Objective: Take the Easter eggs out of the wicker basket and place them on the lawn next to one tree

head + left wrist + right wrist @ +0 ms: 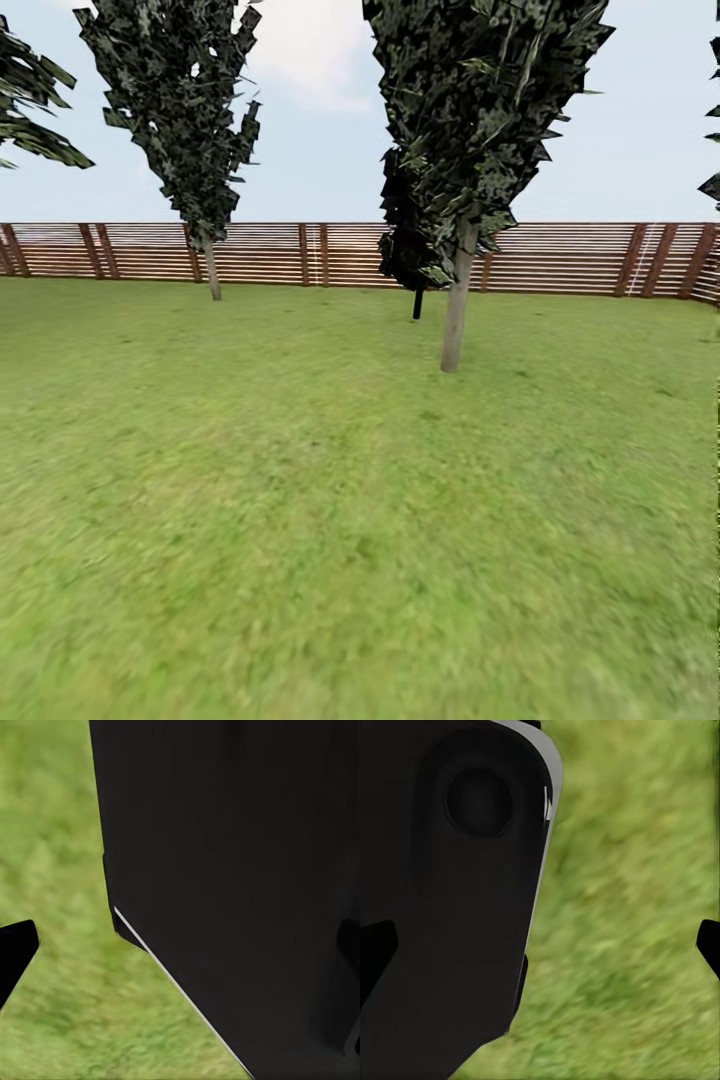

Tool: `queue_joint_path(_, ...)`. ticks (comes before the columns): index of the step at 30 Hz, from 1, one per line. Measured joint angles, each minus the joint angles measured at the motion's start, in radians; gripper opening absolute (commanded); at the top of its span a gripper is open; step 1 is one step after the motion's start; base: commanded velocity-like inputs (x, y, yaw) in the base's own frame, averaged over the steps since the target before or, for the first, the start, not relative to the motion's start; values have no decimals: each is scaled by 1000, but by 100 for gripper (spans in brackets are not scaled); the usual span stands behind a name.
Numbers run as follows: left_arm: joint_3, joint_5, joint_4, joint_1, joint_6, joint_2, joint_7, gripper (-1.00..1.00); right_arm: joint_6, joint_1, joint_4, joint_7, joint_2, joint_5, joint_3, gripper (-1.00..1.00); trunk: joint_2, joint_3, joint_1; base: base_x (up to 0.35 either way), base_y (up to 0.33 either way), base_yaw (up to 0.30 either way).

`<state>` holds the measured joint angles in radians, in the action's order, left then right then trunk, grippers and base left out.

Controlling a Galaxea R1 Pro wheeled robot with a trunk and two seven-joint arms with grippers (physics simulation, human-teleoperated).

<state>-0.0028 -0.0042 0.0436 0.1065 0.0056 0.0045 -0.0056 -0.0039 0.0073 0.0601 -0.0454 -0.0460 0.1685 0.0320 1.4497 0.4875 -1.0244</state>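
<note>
- Grass fills the head camera's lower half: the lawn [300,520] runs wide and mottled green up to a brown slatted fence [560,258] across the back.
- Nearest tree [457,300] stands right of centre, its slim pale-grey trunk upright and its ragged dark crown rising out of the picture's top.
- Just behind that trunk, to its left, a near-black conifer [410,245] with a dark stem stands in front of the fence.
- A second slim-trunked tree [211,268] stands farther back on the left, close to the fence, trunk leaning very slightly.
- Dark foliage pokes in at the far left edge and the far right edge, against pale blue sky with a soft cloud.
- Down at the left wrist camera, the left gripper [187,945] looks along its fingers at a big black body panel close in front, blurred grass beside it; one dark fingertip [15,952] shows at one edge and another at the opposite edge, so the fingers stand wide apart, with nothing between them.
- Right wrist camera shows the same story: the right gripper [544,949] has a fingertip [375,945] at one edge and one at the other, spread apart and empty, with a rounded black robot part bearing a round recess close by and grass beyond.
</note>
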Motion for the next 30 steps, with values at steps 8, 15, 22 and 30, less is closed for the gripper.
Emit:
queue_joint_path(8, 0, 0, 0, 0, 0, 0, 0, 100, 1, 0, 0, 0, 0, 1, -1, 100, 0, 1, 0, 326, 0, -24)
queue_joint_path(15, 0, 0, 0, 0, 0, 0, 0, 100, 1, 0, 0, 0, 0, 1, -1, 100, 0, 1, 0, 326, 0, 0)
queue_joint_path(22, 0, 0, 0, 0, 0, 0, 0, 100, 0, 0, 0, 0, 0, 0, 0, 100, 0, 1, 0, 326, 0, -108)
queue_joint_path(30, 0, 0, 0, 0, 0, 0, 0, 100, 0, 0, 0, 0, 0, 0, -1, 100, 0, 2, 0, 326, 0, -261)
